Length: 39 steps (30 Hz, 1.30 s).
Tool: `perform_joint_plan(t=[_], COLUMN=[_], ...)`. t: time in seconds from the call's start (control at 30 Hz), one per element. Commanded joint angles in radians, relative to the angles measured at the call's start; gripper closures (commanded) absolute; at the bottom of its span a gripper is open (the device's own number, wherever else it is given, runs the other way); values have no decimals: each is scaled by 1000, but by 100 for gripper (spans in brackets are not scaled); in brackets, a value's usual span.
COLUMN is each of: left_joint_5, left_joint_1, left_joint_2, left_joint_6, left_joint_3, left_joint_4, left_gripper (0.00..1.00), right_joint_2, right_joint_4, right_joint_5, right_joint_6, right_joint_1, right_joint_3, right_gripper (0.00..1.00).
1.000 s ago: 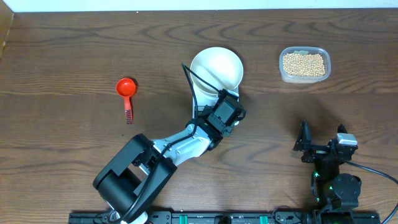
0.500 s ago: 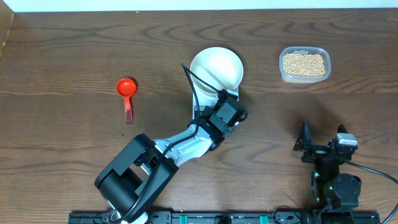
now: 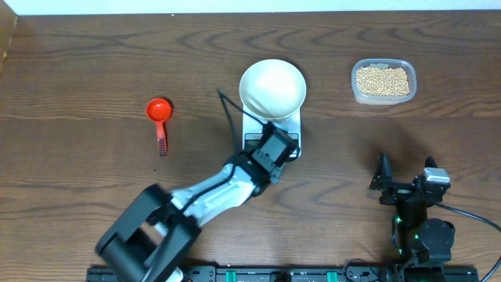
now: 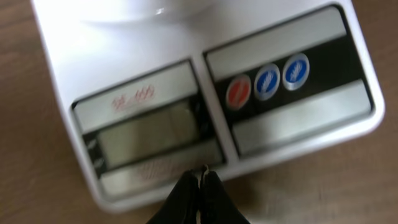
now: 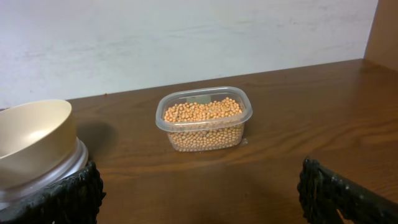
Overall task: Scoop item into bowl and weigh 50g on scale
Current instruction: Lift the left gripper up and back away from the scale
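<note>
Beans (image 3: 383, 81) in clear tub (image 3: 354, 88) lie far right, dead ahead of R gripper (image 5: 200, 171), jaws wide; L gripper (image 4: 200, 183), jaws pinched shut, at near edge of scale (image 4: 155, 74).

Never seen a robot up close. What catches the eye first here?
A white bowl sits on a kitchen scale mid-table, the left gripper shut and pointing at the scale's front. A clear tub of beans stands to the right, a red scoop lies to the left.

Even, bright room light; the scale (image 4: 124, 56) looks smeared and soft up close, and the left arm (image 3: 211, 189) blurs overhead.
</note>
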Motion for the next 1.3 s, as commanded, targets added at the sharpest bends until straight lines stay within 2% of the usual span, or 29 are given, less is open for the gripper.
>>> perform_joint_plan(t=[0.0,0.2,0.33,0.5,0.7,0.9,1.13,1.27], left_joint_5=[60,54,-1,-80,-80,-80,-80,-75], left_joint_1=[6,10,60,243,474,583,591,590], left_joint_2=[-133,-327,-452,-574,-578,-576,-529,-471], left_joint_6=[-6,-9,-10,-8,-9,-14,-188,-327], left_joint_3=[-5,-5,-5,-5,-5,-5,-5,-5], left_joint_4=[-23,-61,-85,-113,-108,-96,53,131], left_gripper=[93,93,93,93,93,93,93,93], right_joint_2=[-7,-7,-7,-7,-7,-7,-7,-7], right_joint_4=[-2,-2,-2,-2,-2,-2,-2,-2], right_joint_5=[5,5,5,5,5,5,5,5], right_joint_6=[-8,-8,-8,-8,-8,-8,-8,-8], right_joint_1=[9,9,9,9,9,9,9,9], right_joint_3=[-2,-2,-2,-2,-2,-2,-2,-2], right_gripper=[1,1,1,1,1,1,1,1])
